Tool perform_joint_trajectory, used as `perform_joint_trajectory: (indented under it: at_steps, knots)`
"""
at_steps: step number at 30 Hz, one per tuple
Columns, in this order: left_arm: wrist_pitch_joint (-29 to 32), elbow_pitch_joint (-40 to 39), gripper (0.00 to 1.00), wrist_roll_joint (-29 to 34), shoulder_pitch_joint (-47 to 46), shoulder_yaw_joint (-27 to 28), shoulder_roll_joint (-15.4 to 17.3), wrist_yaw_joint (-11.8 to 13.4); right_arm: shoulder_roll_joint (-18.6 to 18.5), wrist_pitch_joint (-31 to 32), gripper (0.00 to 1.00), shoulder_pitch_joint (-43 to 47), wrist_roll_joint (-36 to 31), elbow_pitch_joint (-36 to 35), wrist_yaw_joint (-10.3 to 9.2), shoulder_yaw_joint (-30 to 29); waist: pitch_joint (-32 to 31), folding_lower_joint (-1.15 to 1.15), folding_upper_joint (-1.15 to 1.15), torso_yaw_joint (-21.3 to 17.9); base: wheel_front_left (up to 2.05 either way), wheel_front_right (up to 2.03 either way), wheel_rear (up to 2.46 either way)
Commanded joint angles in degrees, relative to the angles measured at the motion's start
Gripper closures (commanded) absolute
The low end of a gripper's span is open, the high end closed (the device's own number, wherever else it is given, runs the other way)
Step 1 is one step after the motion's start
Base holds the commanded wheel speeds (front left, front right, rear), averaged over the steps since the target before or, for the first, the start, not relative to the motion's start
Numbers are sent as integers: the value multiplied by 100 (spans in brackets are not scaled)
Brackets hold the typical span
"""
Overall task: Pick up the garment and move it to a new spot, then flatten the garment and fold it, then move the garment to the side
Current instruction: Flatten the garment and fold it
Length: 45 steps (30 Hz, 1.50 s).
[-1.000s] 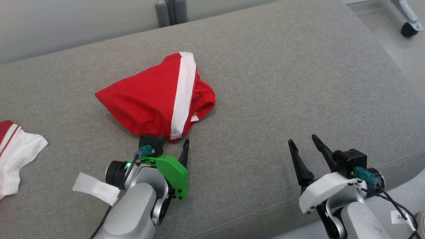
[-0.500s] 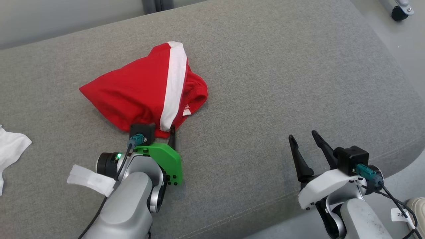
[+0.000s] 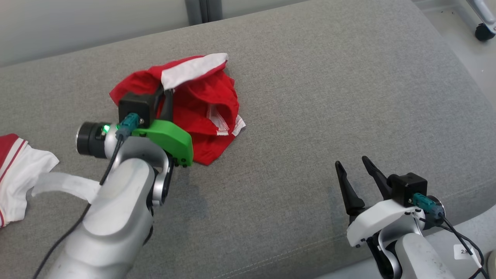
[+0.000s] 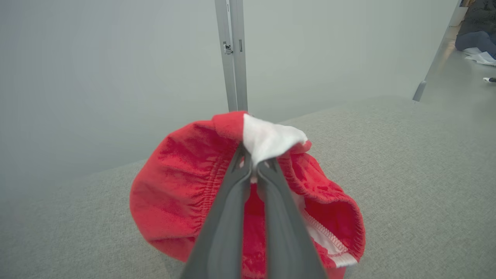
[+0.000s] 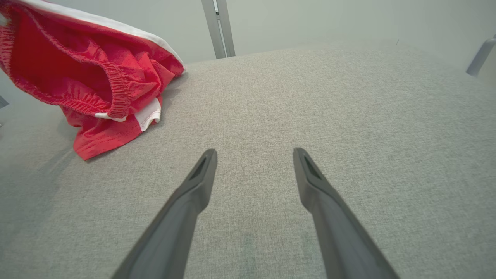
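Observation:
The garment (image 3: pixel 207 112) is a pair of red shorts with a white side stripe, bunched on the grey cushion. My left gripper (image 3: pixel 164 93) is shut on the garment's white-striped edge and holds that part raised, while its lower end still touches the cushion. In the left wrist view the two fingers meet at the white fabric (image 4: pixel 267 141), with the red cloth (image 4: pixel 182 193) hanging around them. My right gripper (image 3: pixel 352 166) stands open at the lower right, apart from the garment (image 5: pixel 97 81), with nothing between its fingers (image 5: pixel 201 178).
Another red and white piece of clothing (image 3: pixel 17 174) lies at the left edge of the grey cushion (image 3: pixel 329 97). A wall with a metal post (image 4: pixel 232 54) stands behind. The cushion's front edge runs just below my right arm, and a castor wheel (image 3: pixel 482 31) is at far right.
My left gripper has shut on the garment's near edge and lifted it up and away, folding the white stripe over. The right gripper has stayed in place. The head camera shifted.

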Motion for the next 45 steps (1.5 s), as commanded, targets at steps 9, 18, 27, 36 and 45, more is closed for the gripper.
perform_joint_trajectory:
  at_steps: [9,18,27,36,45]
  knots:
    - [498,-890,100,263,-1012,-136,193,-126,-10,-44,0,-38,71,122,-2,67,-247,0,0,-23,0,0,0]
    - [687,-1168,100,177,-1618,-603,-437,-564,-8,-37,0,66,19,168,-2,79,-407,0,0,-100,0,0,0]
    - [852,-841,100,-323,-1503,-396,-528,-380,-8,-5,0,126,11,97,-2,97,-375,0,0,-94,0,0,0]
    - [990,311,100,-427,-734,167,689,116,-8,32,0,115,-48,-18,-2,84,-181,0,0,-18,0,0,0]
    - [730,905,100,-555,-371,604,1316,410,-8,132,0,46,-138,-145,-2,46,2,0,0,191,0,0,0]
